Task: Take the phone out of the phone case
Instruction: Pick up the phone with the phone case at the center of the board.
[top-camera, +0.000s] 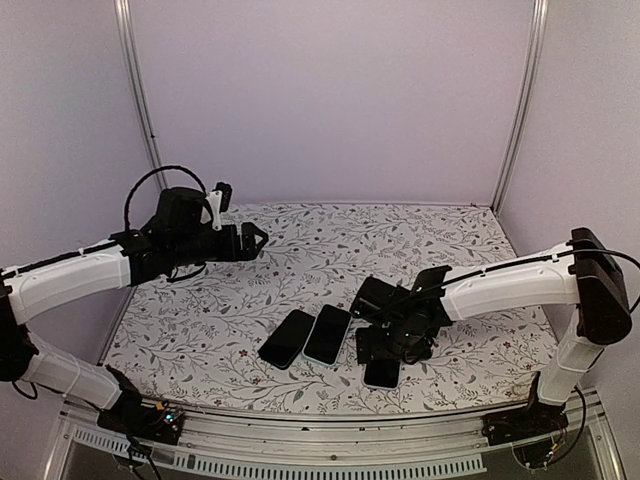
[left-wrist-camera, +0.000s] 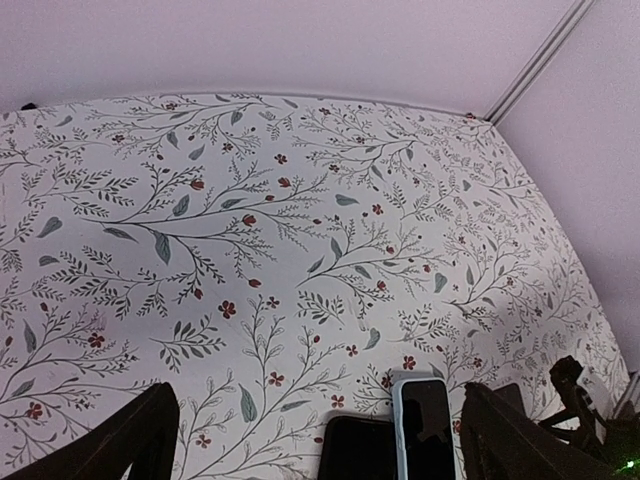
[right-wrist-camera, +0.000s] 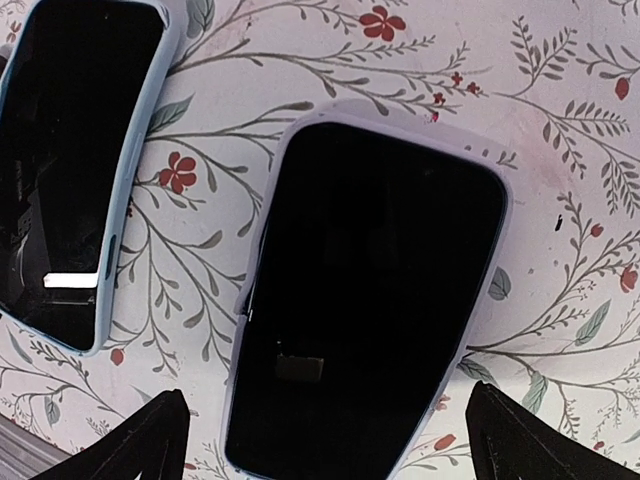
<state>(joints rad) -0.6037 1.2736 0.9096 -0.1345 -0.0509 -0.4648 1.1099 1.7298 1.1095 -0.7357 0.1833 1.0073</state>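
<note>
Over the floral-patterned bench (top-camera: 450, 240), top view, the right end effector (top-camera: 385, 348) hovers above the dark-screened phone in its pale lilac case (top-camera: 382, 374). The left end effector (top-camera: 250, 240) hangs well apart, toward ten o'clock.

Left wrist view: its fingers stand wide and empty.

Right wrist view: the cased phone lies directly beneath, long axis about one to seven o'clock, between wide-spread fingers (right-wrist-camera: 140, 445) that touch nothing.

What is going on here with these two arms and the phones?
The right gripper hangs open over a phone in a lavender case, gripping nothing; the phone is still in its case. A blue-cased phone and a dark phone lie beside it on the floral tablecloth. The left gripper is open and empty, raised off to the left.
</note>
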